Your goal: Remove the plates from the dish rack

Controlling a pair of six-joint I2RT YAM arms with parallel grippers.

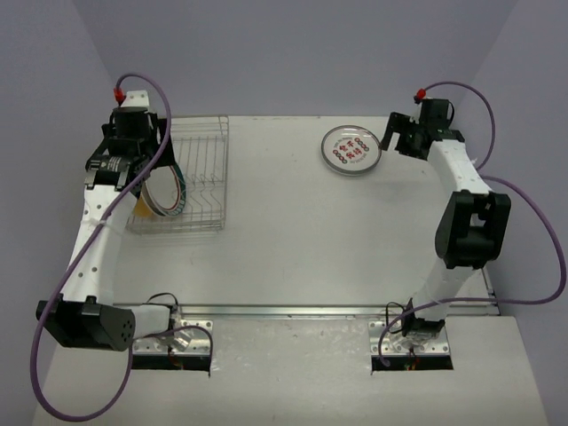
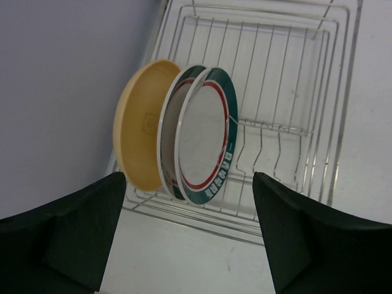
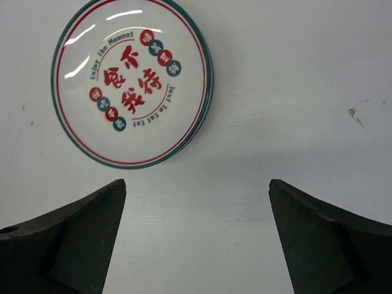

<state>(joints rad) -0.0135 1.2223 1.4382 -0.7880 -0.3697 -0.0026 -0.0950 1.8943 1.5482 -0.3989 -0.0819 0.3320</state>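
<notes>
My left fingers are spread wide with nothing between them. Ahead of them, nearer the left-hand finger than the right-hand one, three plates stand on edge in the dish rack. They are packed close together at the rack's near left corner. The orange-tan plate is outermost on the left. Next to it is a green-rimmed white plate of which I see only a strip of the face. To the right of that stands another green-rimmed plate, with a red ring inside its border, its face turned toward the rack's open slots. None of the three touches my fingers, and the rack's bare wires stretch away ahead and to the right.

My right fingers are also spread apart and hold nothing. Ahead of them, toward the left-hand finger, a plate with red centre marks lies flat and face up on the white surface, apart from both fingertips. Its right edge shows a doubled green rim, and I cannot tell whether a second plate lies beneath it.
</notes>
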